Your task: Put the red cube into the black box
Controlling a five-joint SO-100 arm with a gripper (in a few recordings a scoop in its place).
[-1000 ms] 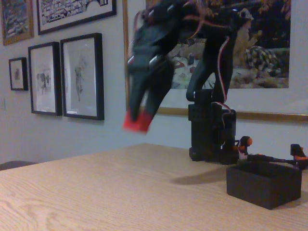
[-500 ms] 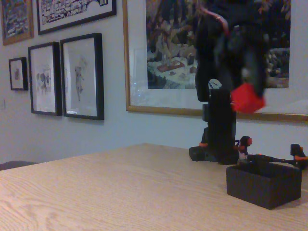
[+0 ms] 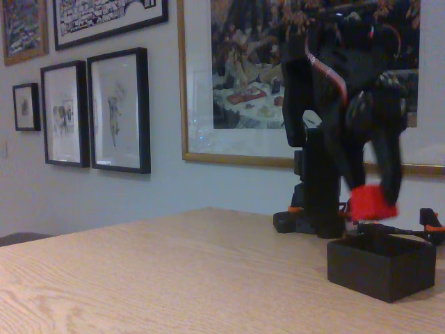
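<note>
The red cube hangs in the air in the fixed view, held between the black fingers of my gripper, which is shut on it. It sits a short way above the black box, over the box's middle. The box rests on the wooden table at the right, low, open-topped and thick-walled. My black arm bends down from the upper right toward the cube.
The arm's base stands behind the box with small orange knobs and cables. The wooden table stretches to the left and front. Framed pictures hang on the wall behind.
The arm swung from the table's middle to the right with the cube, then lowered it from well above the box to just above its opening.
</note>
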